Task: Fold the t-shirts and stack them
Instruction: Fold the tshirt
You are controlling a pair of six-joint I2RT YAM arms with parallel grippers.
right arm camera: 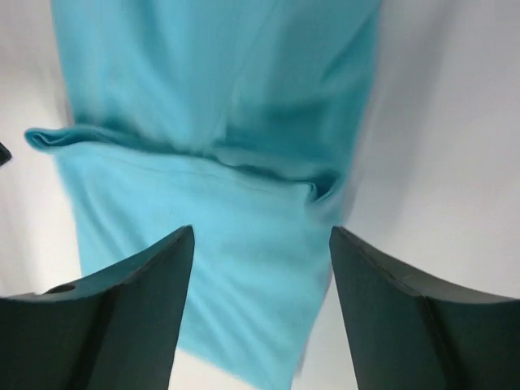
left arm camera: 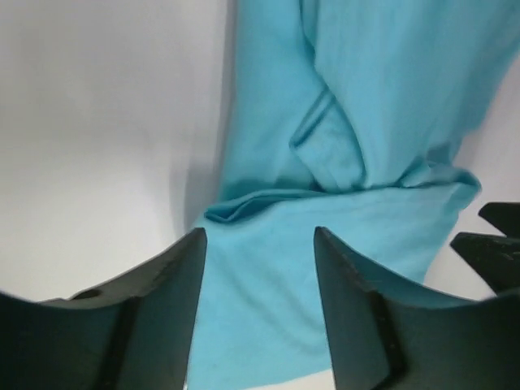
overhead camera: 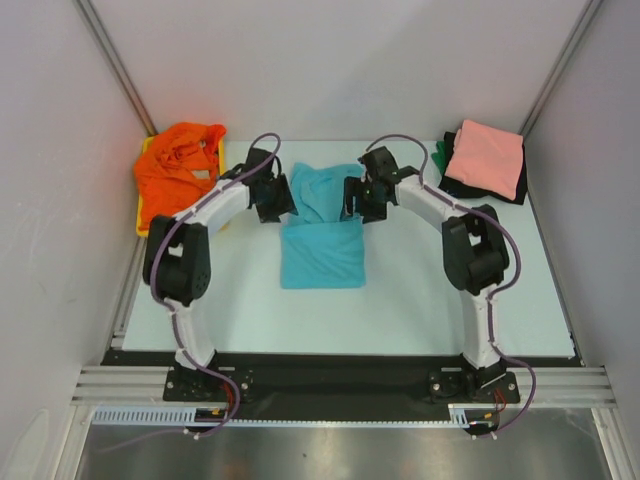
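A turquoise t-shirt (overhead camera: pixel 322 225) lies partly folded in the middle of the table, its near part doubled over. It fills part of the left wrist view (left arm camera: pixel 341 146) and of the right wrist view (right arm camera: pixel 211 122). My left gripper (overhead camera: pixel 283 200) is open above the shirt's left edge, with nothing between its fingers (left arm camera: pixel 162 292). My right gripper (overhead camera: pixel 352 203) is open above the shirt's right edge, also empty. An orange t-shirt (overhead camera: pixel 178 168) lies crumpled at the far left. A salmon pink t-shirt (overhead camera: pixel 486 156) lies folded on top of black and green ones at the far right.
A yellow tray (overhead camera: pixel 147 215) holds the orange shirt at the far left edge. White walls with metal rails close in the table on three sides. The arm bases stand at the near edge.
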